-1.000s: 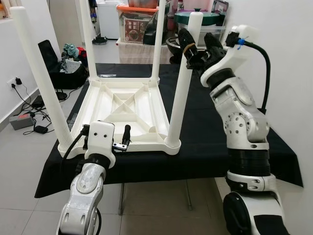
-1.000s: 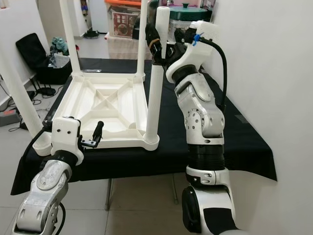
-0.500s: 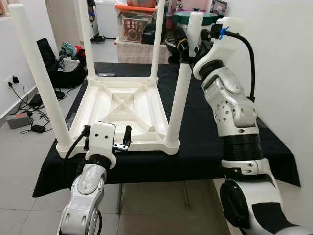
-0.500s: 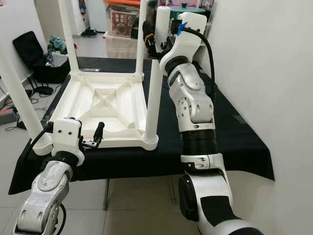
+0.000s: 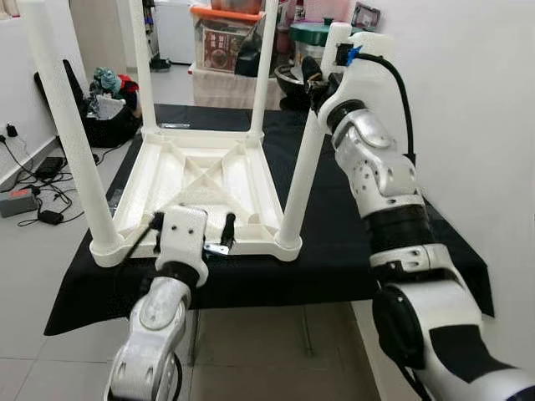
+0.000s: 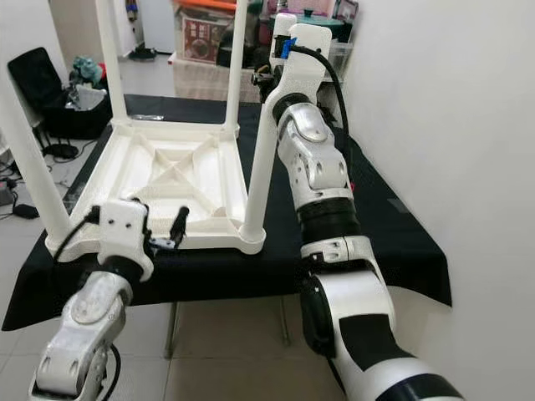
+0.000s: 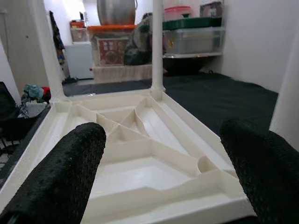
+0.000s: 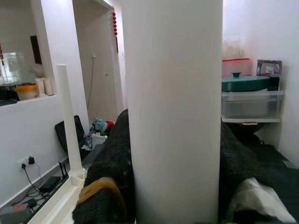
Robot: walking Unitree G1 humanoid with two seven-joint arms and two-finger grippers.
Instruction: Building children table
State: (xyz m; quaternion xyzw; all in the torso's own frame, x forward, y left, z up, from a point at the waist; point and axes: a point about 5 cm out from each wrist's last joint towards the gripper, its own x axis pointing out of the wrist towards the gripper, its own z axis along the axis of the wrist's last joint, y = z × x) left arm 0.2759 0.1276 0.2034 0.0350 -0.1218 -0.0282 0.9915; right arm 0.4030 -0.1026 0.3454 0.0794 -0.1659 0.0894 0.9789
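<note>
Black cloth covers the work table [image 5: 351, 251] where the upturned children table [image 5: 196, 188] rests, my right gripper [image 5: 320, 77] clamped high around its near-right leg [image 5: 303, 171], which stands vertical, while my left gripper [image 5: 194, 232] hovers spread beside the near rim.

Black cloth [image 5: 351, 251] on stand, storage bins [image 5: 230, 46] behind, black bag [image 5: 100, 125] w/ cables [image 5: 38, 180] on floor.

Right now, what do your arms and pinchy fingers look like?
Both arms are shiny silver with black joints. The left gripper has a white boxy wrist, a thin black cable and bumpy black fingers. The right gripper has black fingers, a thick black cable and a small blue tag.
</note>
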